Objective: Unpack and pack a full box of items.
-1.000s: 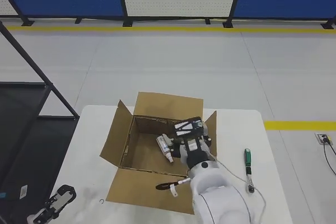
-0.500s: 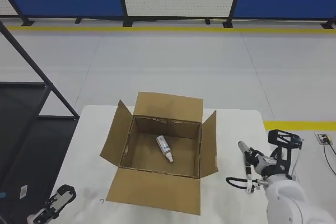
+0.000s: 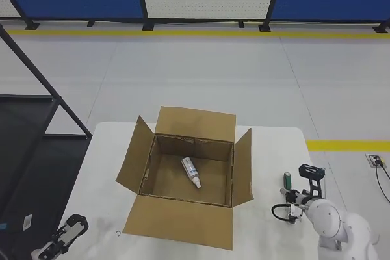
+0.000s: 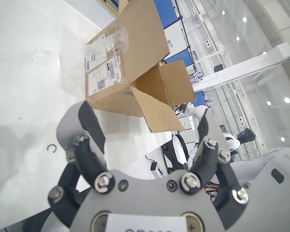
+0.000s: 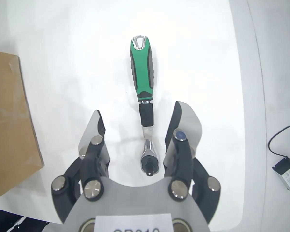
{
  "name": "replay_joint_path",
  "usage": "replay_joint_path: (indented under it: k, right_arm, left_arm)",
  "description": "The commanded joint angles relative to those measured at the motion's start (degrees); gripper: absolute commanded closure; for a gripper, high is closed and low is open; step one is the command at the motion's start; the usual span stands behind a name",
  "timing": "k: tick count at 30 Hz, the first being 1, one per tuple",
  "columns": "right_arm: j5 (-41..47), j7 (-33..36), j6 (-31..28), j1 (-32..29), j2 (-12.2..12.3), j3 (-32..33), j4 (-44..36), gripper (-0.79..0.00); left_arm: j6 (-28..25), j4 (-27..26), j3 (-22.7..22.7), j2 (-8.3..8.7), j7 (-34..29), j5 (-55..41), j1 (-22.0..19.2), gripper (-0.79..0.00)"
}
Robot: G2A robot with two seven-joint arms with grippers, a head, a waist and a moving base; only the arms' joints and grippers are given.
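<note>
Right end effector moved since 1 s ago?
Yes. The right end effector left the box and went right, out over the table; it now hangs open above the ratchet.

Cardboard box (image 3: 196,122): brown, upright on the white surface (image 3: 101,175), with all four top flaps folded outward. One outer wall carries printed labels and a strip of clear tape. On the box floor, near the middle, a small white bottle (image 3: 192,172) lies on its side, set diagonally. Ratchet wrench (image 5: 143,73): green-and-grey grip, metal shank with a black collar, square-drive head. It lies flat on the surface to the right of the box, apart from it, grip toward the far edge.
</note>
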Motion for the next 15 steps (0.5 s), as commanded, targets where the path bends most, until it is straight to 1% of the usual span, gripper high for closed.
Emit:
replay_joint_path:
  k: [1,2,5,15]
  right_arm:
    - [-0.12,0.35,-0.98,0.68,0.17,-0.53,1.59,-0.443]
    - [-0.11,0.4,-1.28,1.0,0.24,-0.84,2.06,-0.419]
    - [-0.81,1.03,-1.66,1.64,0.46,-1.61,2.95,-0.391]
    - [-4.78,3.47,0.04,4.55,1.1,-3.91,5.23,-0.376]
  left_arm:
    - [0.0,0.0,0.0,0.0,0.0,0.0,0.0,-0.785]
    - [0.0,0.0,0.0,0.0,0.0,0.0,0.0,-0.785]
    - [0.0,0.0,0.0,0.0,0.0,0.0,0.0,-0.785]
    - [0.0,0.0,0.0,0.0,0.0,0.0,0.0,-0.785]
